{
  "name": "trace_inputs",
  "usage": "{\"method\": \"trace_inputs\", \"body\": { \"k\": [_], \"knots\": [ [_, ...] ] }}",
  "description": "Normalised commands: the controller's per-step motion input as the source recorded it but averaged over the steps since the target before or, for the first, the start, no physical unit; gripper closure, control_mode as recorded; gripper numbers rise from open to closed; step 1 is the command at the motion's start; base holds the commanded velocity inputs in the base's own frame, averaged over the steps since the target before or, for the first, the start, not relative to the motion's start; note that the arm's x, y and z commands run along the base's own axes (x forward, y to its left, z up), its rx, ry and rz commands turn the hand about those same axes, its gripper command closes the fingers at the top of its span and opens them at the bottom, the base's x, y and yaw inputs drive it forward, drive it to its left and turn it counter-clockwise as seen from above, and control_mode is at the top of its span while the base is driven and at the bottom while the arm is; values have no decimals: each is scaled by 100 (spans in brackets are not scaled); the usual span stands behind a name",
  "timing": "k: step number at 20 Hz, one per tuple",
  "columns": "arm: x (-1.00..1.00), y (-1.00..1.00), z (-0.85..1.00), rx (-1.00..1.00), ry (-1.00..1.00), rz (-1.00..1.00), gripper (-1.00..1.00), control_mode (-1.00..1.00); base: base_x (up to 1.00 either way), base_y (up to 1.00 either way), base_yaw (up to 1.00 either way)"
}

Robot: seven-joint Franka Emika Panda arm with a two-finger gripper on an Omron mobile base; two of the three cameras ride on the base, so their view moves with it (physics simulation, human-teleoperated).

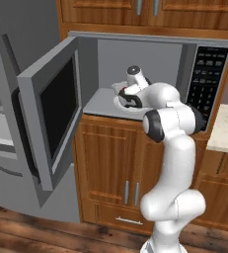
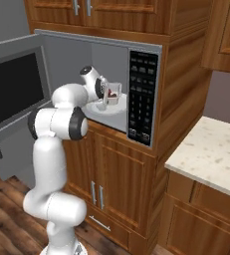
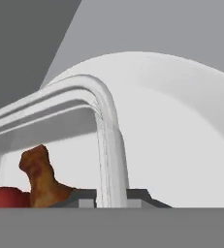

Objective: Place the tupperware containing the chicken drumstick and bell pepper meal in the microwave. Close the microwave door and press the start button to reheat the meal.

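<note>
With the gripper [image 3: 111,196] pinching the tupperware [image 3: 104,131] rim just above the turntable [image 3: 181,121] inside the microwave [image 1: 150,54], you should lower it flat onto the turntable centre before letting go, so the drumstick [image 3: 38,177] and pepper [image 3: 4,197] stay put.

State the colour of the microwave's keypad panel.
Black keypad panel with pale buttons, best in the right base view.

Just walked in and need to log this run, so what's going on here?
The robot arm has reached into the open microwave, its gripper shut on the rim of the tupperware, over the white turntable. The chicken drumstick and bell pepper sit inside it. The microwave door stands swung wide open, so closing it and pressing start on the keypad remain.
</note>
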Motion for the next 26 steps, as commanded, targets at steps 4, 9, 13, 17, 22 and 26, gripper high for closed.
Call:
{"method": "trace_inputs", "body": {
  "k": [4,9,13,17,22,26],
  "knots": [
    [-41,-31,-9,0,0,-7,-100,-100,0,0,0],
    [-99,-30,4,0,0,-4,-100,-100,0,0,0],
    [-100,-3,23,0,-1,0,-100,-100,0,0,0],
    [-100,26,58,0,-10,1,-100,-100,0,0,0],
    [-99,52,97,-7,-24,9,-100,-100,0,0,0],
    [-100,54,94,-16,-16,13,-100,-100,0,0,0]
  ]
}}
